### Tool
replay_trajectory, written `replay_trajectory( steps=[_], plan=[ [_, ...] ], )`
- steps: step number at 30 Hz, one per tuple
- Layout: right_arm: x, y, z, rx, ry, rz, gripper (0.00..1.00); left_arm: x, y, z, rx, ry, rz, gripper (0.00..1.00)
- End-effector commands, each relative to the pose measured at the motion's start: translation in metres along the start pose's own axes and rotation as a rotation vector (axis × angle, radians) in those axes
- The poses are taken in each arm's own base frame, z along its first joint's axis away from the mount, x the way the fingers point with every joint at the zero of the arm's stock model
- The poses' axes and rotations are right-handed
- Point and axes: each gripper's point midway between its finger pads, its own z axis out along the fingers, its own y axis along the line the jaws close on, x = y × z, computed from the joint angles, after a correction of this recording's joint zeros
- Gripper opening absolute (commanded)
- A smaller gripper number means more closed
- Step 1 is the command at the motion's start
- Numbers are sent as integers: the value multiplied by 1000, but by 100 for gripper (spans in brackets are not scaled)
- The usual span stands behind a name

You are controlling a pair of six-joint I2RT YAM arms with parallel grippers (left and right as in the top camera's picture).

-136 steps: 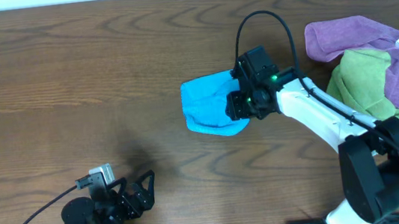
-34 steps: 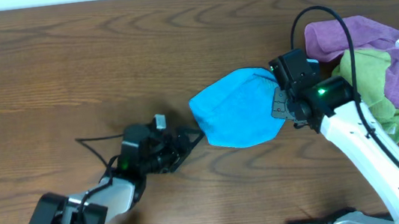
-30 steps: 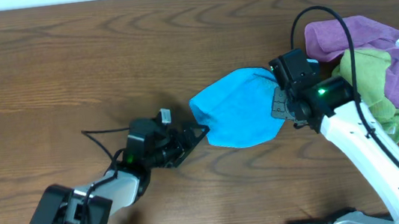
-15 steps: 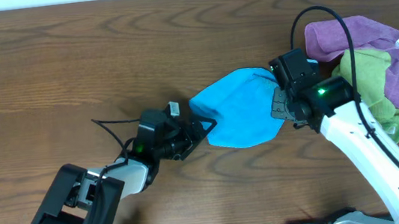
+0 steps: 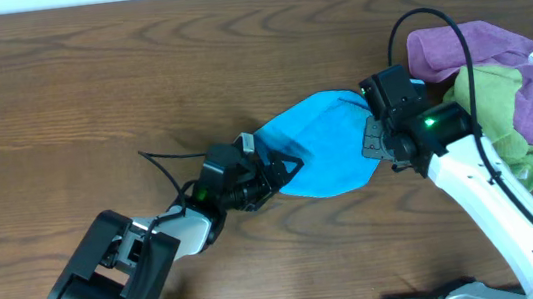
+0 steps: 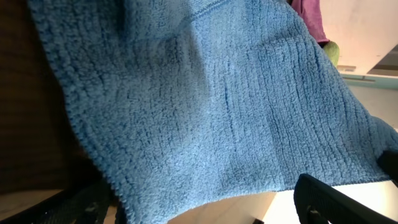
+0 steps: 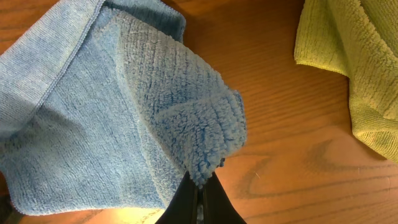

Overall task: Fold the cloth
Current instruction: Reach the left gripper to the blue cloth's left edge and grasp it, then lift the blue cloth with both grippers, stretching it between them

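**Overhead:** The cloth (image 5: pixel 322 148) lies only partly on the table (image 5: pixel 89 89), a little right of centre and spread out in a rounded shape. The right gripper (image 5: pixel 374 139) sits at its right edge. The left gripper (image 5: pixel 284 168) is at its lower-left edge, with the tips overlapping the hem. At the far right a purple cloth (image 5: pixel 466 46) and a lime-green cloth (image 5: pixel 489 114) are heaped together and touch each other.

**Left wrist:** Blue pile fills most of the view, its edge running down the left side over dark wood. The 2 fingers (image 6: pixel 339 199) show at the bottom corners, spread apart, with the cloth's lower edge between them. It cannot be told whether either finger touches the fabric.

**Right wrist:** The 2 fingers (image 7: pixel 183 208) are pressed together on a bunched, raised fold at the corner of the cloth. The rest lies to the left, with 1 hemmed layer folded over another. Bare wood separates it from the lime-green cloth at upper right.
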Motion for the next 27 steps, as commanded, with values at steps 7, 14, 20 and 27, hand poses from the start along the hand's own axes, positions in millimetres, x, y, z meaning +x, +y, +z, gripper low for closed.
replay_trajectory(
  steps=[7,14,20,27],
  plan=[
    [-2,-3,-1,4,-5,26,1,4,7,9,-46,-25,0,100],
    [-2,-3,-1,4,-5,26,1,11,-14,9,46,30,25,24],
    [-2,-3,-1,5,-5,18,1,14,-29,0,130,131,20,6],
    [-1,-4,-1,8,0,15,1,-10,-71,-32,264,124,80,6]
  ],
)
